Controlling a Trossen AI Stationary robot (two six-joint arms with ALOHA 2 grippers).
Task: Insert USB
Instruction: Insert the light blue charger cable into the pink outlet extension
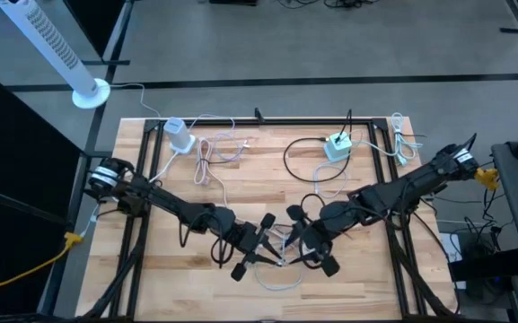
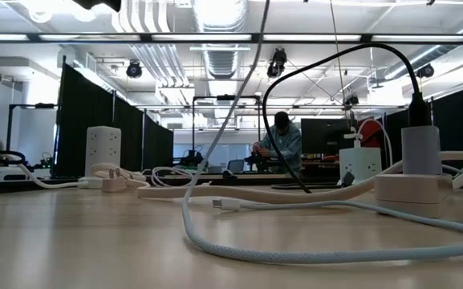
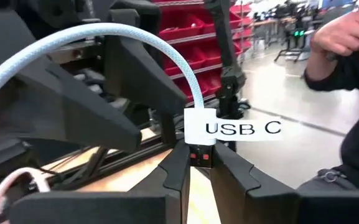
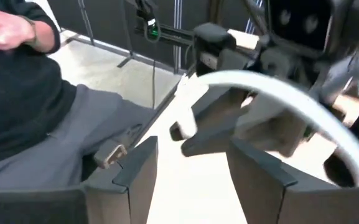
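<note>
A white braided USB cable (image 3: 111,34) arcs up from a plug tagged "USB C" (image 3: 241,129). My left gripper (image 3: 196,163) is shut on that plug above the table's near middle (image 1: 267,247). Facing it a short way off, my right gripper (image 4: 195,168) stands open with nothing between its fingers (image 1: 302,240). The cable's arc (image 4: 272,87) and plug end (image 4: 182,127) show just beyond it. The cable's slack loops on the table (image 1: 276,280), and another connector (image 2: 227,205) lies flat on the wood. My left gripper pinches the cable's plug just below the "USB C" tag (image 3: 198,148) between its two fingertips. The fingers come level, from the table's left. The plug is lifted clear of the table, and the cable rises from it in an arch and hangs slack.
A white charger (image 1: 179,135) and a pale green hub (image 1: 338,146) with a black cable sit near the far edge among other cords (image 1: 214,157). A white block (image 2: 420,164) stands at the right in the low view. A person (image 4: 30,106) sits close beside the table.
</note>
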